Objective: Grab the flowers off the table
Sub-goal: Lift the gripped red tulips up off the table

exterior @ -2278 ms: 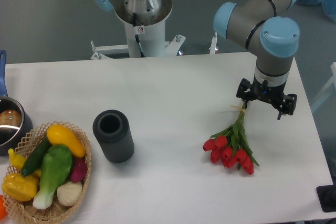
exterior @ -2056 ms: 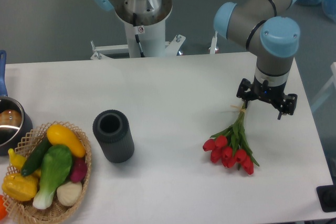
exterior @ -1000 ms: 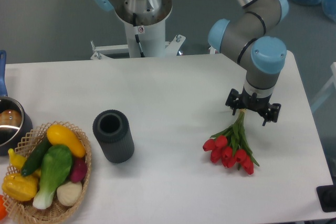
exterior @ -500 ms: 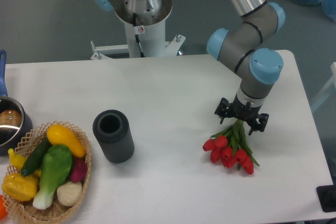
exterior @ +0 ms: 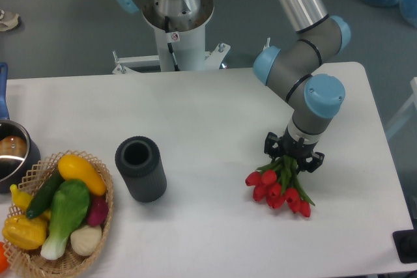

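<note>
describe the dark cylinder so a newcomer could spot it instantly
Start at the white table and look to its left half, right of the wicker basket of vegetables. The dark cylinder stands alone there: ribbed grey-black, open-topped, hollow, the only dark, plain object.

The arm reaches in from the far edge of the bench [exterior: 195, 115], wrist bent straight down, its pincer [exterior: 292, 159] lowered near the right edge; its jaws are closed on the green flower stems.

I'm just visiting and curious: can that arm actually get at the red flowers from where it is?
Yes. The gripper is already right over the green stems of the flowers, with nothing between them, and it has closed on them.
</note>
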Motion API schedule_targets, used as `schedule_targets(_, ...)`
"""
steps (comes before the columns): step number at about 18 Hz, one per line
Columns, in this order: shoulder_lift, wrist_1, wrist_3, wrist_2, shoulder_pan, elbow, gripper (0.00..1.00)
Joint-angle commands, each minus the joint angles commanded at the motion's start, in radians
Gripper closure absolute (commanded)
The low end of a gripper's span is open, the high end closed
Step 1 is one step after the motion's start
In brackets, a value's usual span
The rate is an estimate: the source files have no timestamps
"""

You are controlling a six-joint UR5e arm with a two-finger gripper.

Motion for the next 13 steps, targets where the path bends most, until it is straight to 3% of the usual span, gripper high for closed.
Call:
schedule_targets(4, 0.052, 0.0, 0.0, 0.003, 0.017, 0.006, 1.0)
schedule_targets(13, 0.11, -0.012, -0.002, 0.006, 0.018, 0.071, 1.0)
